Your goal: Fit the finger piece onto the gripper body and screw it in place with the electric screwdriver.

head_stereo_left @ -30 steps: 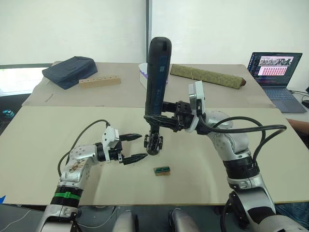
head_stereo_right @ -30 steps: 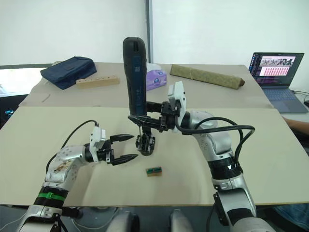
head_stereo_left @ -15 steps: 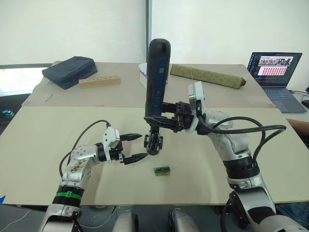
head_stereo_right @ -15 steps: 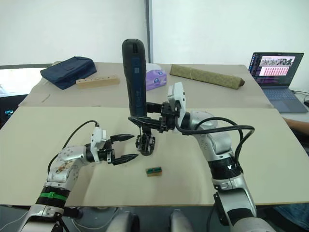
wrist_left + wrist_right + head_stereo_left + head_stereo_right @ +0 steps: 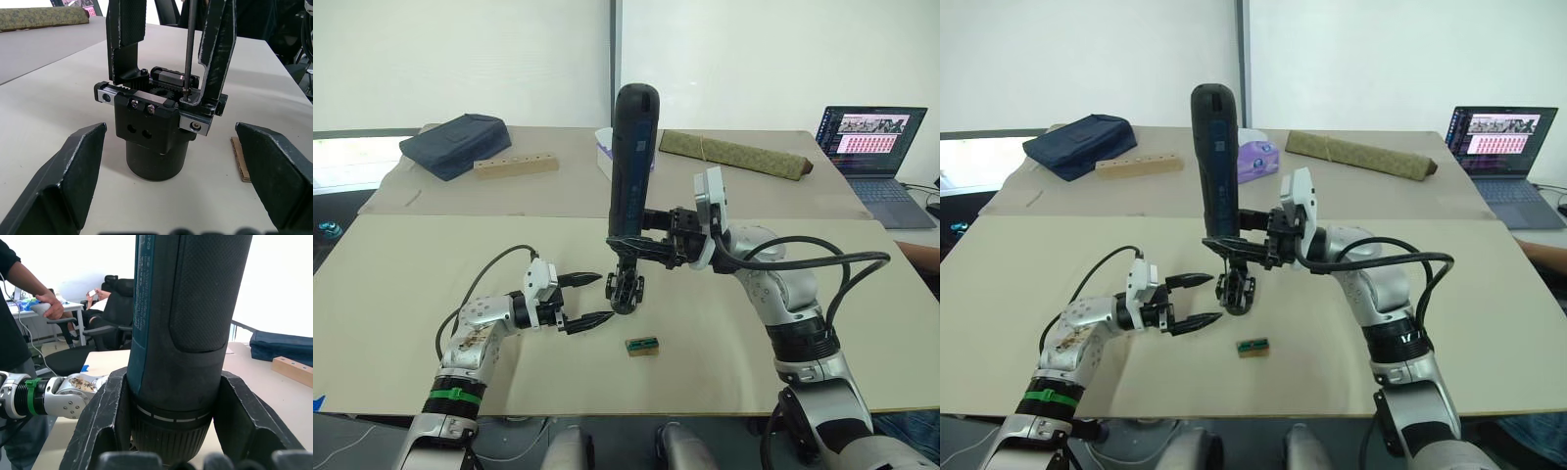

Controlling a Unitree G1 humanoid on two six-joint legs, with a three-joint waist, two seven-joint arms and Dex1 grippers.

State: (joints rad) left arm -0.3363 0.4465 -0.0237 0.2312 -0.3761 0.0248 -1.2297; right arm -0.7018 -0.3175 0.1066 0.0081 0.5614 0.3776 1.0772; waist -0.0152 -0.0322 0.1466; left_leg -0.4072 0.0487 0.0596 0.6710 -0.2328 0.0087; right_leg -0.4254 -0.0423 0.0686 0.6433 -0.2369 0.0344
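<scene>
The gripper body point(image 5: 626, 288) stands upright on the desk point(image 5: 401, 294) in the eye views, with the electric screwdriver point(image 5: 631, 166) held vertical above it by the right end effector point(image 5: 651, 245), pinched round its lower end, presumably so the bit drops straight onto a screw; the left end effector point(image 5: 590, 299) waits just beside the body, spread and empty. In the left wrist view the bit meets a screw at the foot of the finger piece point(image 5: 215, 54), the body sitting between the spread fingers point(image 5: 63, 183), apart from both. The right wrist view has both fingers point(image 5: 105, 416) pressed against the screwdriver's barrel.
</scene>
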